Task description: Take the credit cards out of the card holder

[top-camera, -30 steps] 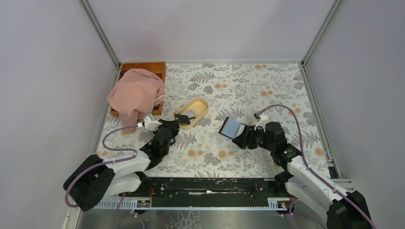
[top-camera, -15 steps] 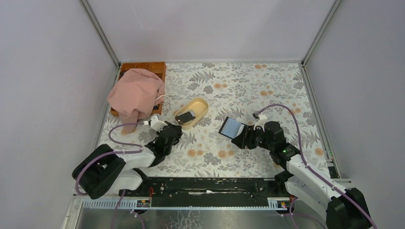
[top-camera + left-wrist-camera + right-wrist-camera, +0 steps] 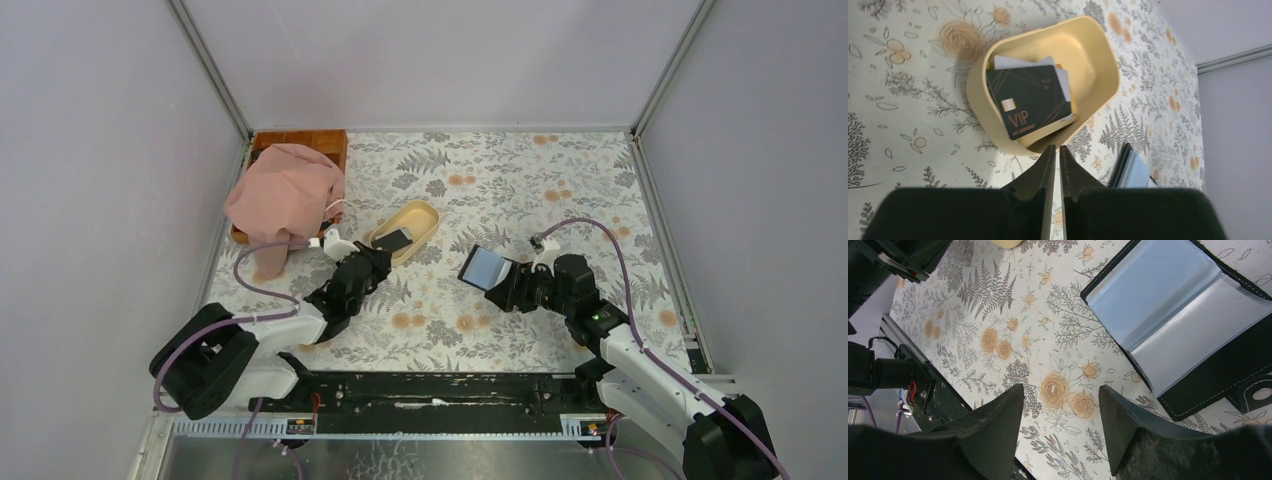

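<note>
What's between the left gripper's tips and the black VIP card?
Only the near wall of the beige dish. The left wrist view shows the left gripper just outside it and the black VIP card lying inside.

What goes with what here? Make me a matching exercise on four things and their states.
1 black card
2 card holder
3 pink cloth
4 left gripper

a draped over the wooden tray
b shut
c lying in the beige dish
d open, pale inside showing

Pairs: 1-c, 2-d, 3-a, 4-b
</note>
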Robot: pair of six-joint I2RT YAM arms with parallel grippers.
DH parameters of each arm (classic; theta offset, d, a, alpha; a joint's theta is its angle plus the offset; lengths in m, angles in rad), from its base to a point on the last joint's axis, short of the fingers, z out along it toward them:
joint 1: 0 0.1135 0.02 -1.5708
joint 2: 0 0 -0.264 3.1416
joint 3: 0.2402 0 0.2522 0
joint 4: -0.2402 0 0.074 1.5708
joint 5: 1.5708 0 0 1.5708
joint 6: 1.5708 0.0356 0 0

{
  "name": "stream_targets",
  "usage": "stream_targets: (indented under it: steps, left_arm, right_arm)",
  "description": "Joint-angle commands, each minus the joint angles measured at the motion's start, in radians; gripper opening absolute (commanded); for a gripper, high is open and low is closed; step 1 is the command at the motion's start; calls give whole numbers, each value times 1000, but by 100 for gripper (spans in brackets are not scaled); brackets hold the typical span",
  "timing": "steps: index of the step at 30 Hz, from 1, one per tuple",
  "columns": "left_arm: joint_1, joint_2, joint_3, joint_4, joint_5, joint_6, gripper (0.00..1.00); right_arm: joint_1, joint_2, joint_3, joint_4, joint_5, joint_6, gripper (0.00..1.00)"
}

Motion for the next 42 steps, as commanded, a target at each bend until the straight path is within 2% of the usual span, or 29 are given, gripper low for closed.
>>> stream_targets:
  steps: [1, 4, 7, 13, 34, 42]
  left_arm:
    - [-4, -79, 76, -144, -43, 80, 13]
    - [4, -72, 156, -260, -70, 144, 19]
    - [43, -3, 268, -375, -39, 183, 20]
    - [72, 108, 371, -451, 31, 187, 20]
    - [71, 334, 438, -375, 148, 171, 19]
    - [72, 239, 404, -364, 128, 182, 17]
  right_arm:
    - [0, 1, 5, 35, 15, -9, 64]
    - [0, 6, 3, 43, 17, -9, 64]
    - [0, 10, 4, 45, 15, -8, 64]
    - [0, -2, 2, 33, 29, -9, 64]
    - [0, 6, 6, 31, 40, -9, 64]
    - [-1, 23, 7, 45, 36, -9, 64]
